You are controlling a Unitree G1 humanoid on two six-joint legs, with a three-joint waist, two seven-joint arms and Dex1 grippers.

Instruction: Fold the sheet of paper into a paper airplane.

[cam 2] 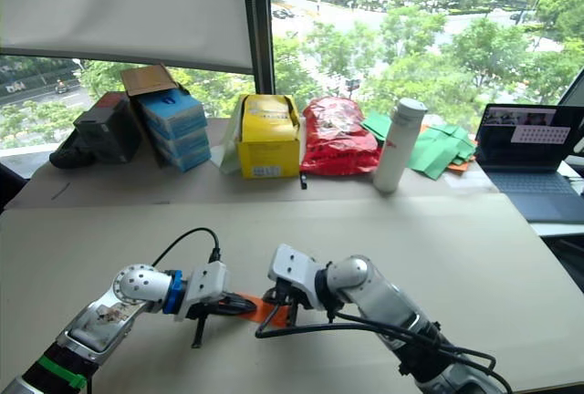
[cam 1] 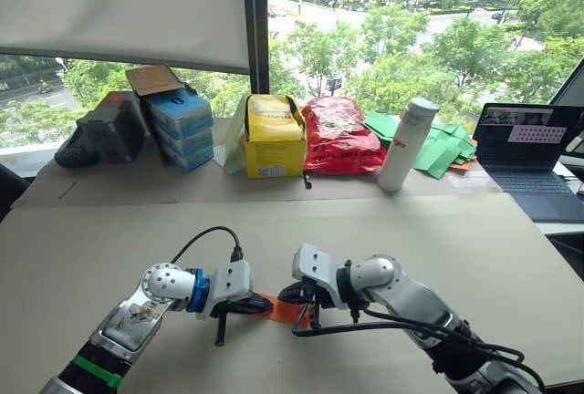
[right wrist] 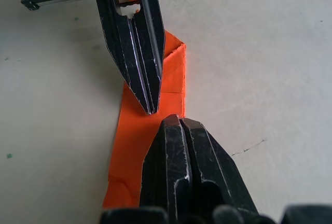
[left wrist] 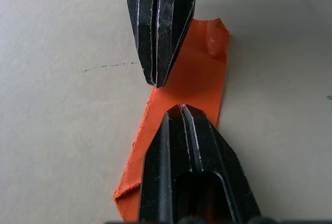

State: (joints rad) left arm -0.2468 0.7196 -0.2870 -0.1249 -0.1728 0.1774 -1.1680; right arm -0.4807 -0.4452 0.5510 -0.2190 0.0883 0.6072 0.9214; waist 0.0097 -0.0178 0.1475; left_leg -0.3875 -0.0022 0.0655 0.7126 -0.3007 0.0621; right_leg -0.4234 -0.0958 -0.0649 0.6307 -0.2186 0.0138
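The sheet of paper (cam 1: pixel 281 311) is a narrow, folded bright orange strip lying flat on the beige table (cam 1: pixel 109 248) near its front edge. My left gripper (cam 1: pixel 260 304) and right gripper (cam 1: pixel 301 303) meet over it from opposite sides. In the left wrist view my left gripper (left wrist: pixel 180 109) is shut, its tip resting on the orange strip (left wrist: pixel 202 79), and the right gripper (left wrist: pixel 155 81) points at it tip to tip, also shut. The right wrist view shows the same: right gripper (right wrist: pixel 176 119) and left gripper (right wrist: pixel 149 109) almost touching over the paper (right wrist: pixel 174 79). One paper corner curls up.
Along the window ledge stand a black box (cam 1: pixel 109 127), stacked blue boxes (cam 1: pixel 181 127), a yellow box (cam 1: pixel 274 134), a red bag (cam 1: pixel 339 136), a white bottle (cam 1: pixel 407 143) and green paper pieces (cam 1: pixel 438 148). A laptop (cam 1: pixel 529 157) sits at the far right.
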